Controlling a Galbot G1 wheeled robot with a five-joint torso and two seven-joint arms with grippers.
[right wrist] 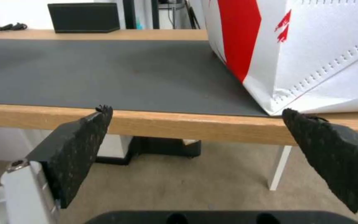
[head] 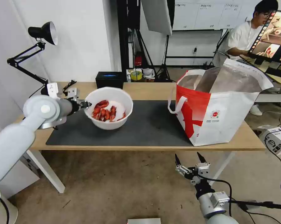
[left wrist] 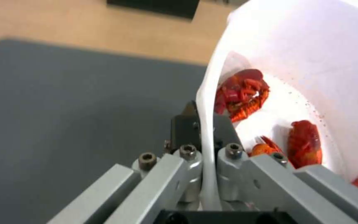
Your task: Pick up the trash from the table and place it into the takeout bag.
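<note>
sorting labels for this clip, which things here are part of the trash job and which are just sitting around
Part of the job:
- white bowl of crayfish shells, rim pinched by the left gripper
- takeout bag, standing open
- table

Just lying about:
- black tissue box
- desk lamp
- tape roll
- right gripper, open, idle below the table edge

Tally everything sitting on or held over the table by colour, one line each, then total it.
White: 1, the bowl of red shells, held by its rim in the left gripper
Red-and-white: 1, the takeout bag
Black: 2, the tissue box and the desk lamp
Dark grey: 1, the mat
Total: 5
</note>
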